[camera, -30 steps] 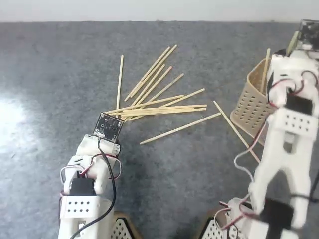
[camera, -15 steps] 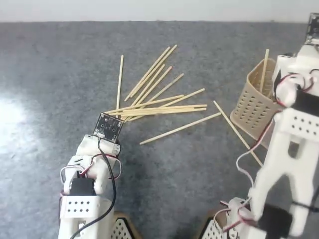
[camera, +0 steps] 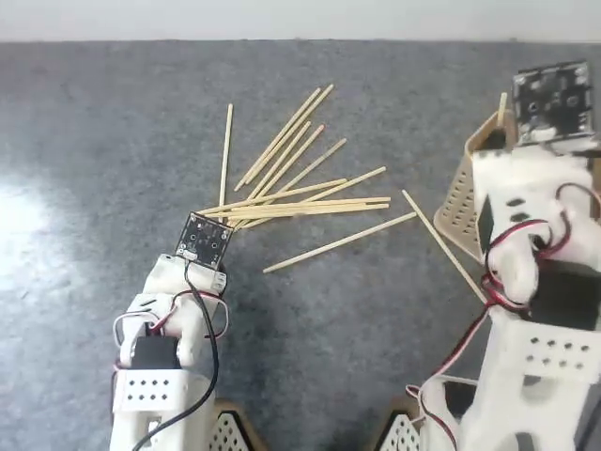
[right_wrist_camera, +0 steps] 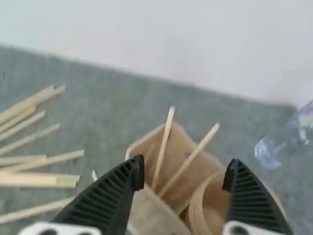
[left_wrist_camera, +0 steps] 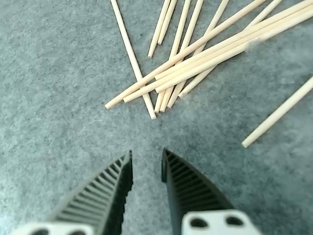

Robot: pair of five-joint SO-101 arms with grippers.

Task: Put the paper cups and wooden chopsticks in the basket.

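Observation:
Several wooden chopsticks lie fanned out on the grey carpet, with two loose ones nearer the basket. The beige slotted basket stands at the right, partly behind the right arm. My right gripper hangs open just above the basket's rim, nothing between its fingers. Two chopsticks stand inside it beside a rounded pale rim, perhaps a cup. My left gripper sits low over the carpet just short of the pile's near ends, narrowly open and holding nothing.
A clear plastic object lies beyond the basket near the carpet's far edge. A pale wall strip borders the carpet at the back. Both arm bases take up the near edge.
The right arm has swung over the basket and now covers more of it. The left arm and the loose chopsticks have not moved.

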